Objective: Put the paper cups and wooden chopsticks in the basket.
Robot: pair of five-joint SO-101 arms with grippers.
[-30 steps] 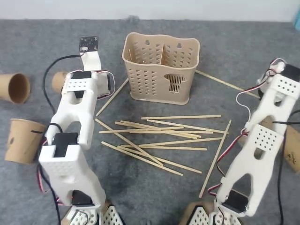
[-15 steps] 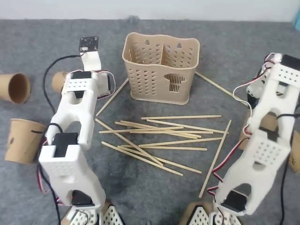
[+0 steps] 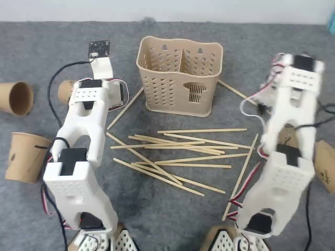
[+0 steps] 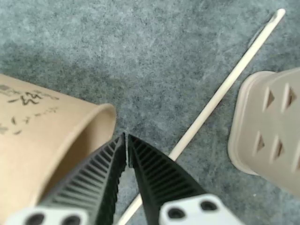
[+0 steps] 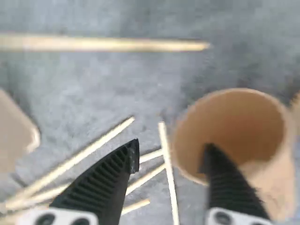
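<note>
- The right claw (image 5: 171,145) has its fingers wide apart and grips nothing. It sits at the mouth of a paper cup (image 5: 234,136) that lies on the grey surface (image 3: 157,219). One finger is in front of the opening and the other is outside the wall.
- The step in hand looks like picking up a chopstick to the right of the basket. A good grip puts one finger on each side of the stick, then closes softly, because thin wood can snap under a hard squeeze.
- A loose stick (image 5: 166,154) lies just beside the rim. The fingers should come down clear of the rim so it is not pinched along with the chopstick.
- The chopstick should be lifted straight up before it swings toward the basket (image 3: 180,78), which stands upright behind the chopsticks (image 3: 183,154). It should be let go over one of the two compartments.
- The left claw (image 4: 126,138) has its fingers together and empty, beside a second cup (image 4: 42,136) that lies on its side.
- That second cup carries dark print (image 4: 28,101). It is slanted and I cannot read it.
</note>
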